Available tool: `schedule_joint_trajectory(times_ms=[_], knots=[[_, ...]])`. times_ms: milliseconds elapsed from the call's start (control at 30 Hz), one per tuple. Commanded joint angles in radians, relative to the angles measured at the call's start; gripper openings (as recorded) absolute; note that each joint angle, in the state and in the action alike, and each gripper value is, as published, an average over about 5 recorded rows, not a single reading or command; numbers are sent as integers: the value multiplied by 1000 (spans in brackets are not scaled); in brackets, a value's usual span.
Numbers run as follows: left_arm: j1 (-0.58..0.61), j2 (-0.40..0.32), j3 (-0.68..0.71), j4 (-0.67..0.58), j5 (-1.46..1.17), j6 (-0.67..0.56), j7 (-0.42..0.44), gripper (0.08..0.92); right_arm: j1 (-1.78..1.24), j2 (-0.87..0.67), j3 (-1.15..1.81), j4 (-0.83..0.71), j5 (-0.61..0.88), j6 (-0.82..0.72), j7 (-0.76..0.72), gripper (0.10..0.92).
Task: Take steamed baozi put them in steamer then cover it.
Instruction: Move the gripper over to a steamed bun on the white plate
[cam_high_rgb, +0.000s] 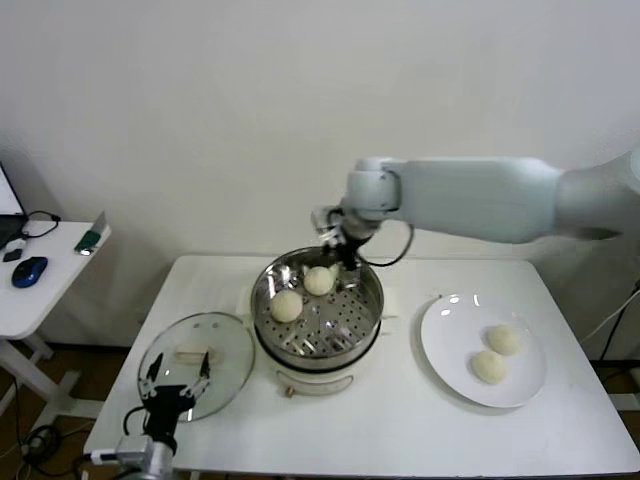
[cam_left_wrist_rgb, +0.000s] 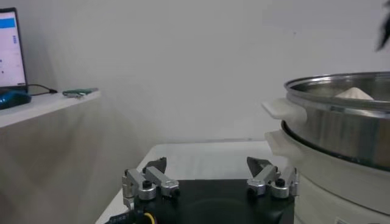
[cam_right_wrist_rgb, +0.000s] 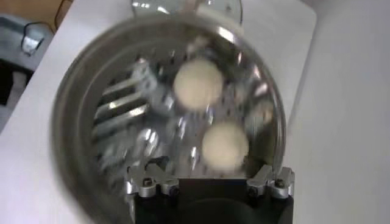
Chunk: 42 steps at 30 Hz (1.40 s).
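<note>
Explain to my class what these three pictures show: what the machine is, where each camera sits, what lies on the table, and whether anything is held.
It is a robot with two arms, each ending in a grasping tool. The wide picture comes from a camera on its head; the other two come from cameras on its wrists. On the white table stands the steamer, a shiny pot, with two baozi inside. Two more baozi lie on a white plate to the robot's right. The glass cover lies flat beside the pot. The right tool hangs open above the pot's far rim, holding nothing. The left tool waits open at the table's near edge, by the cover, empty too.
</note>
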Motion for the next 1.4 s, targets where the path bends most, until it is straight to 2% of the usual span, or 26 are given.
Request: schedule_joint_trajectory(times_ms=[33,233,433,1400], knots=[[1,1,0,0,1,0,0,823,180,-444,-178,160,-115,130,-135,823],[0,1,-1,0,1,1,1,823,11,-606,-135,123,-319,147,-139,823],[2,1,-5,-1,2,5,2,823,-191,-657,9,71,-444,150,-142,823],[16,-16,-13,-4,13,1,1,823,-678,-613,384,-32,-579,98,-104,823]])
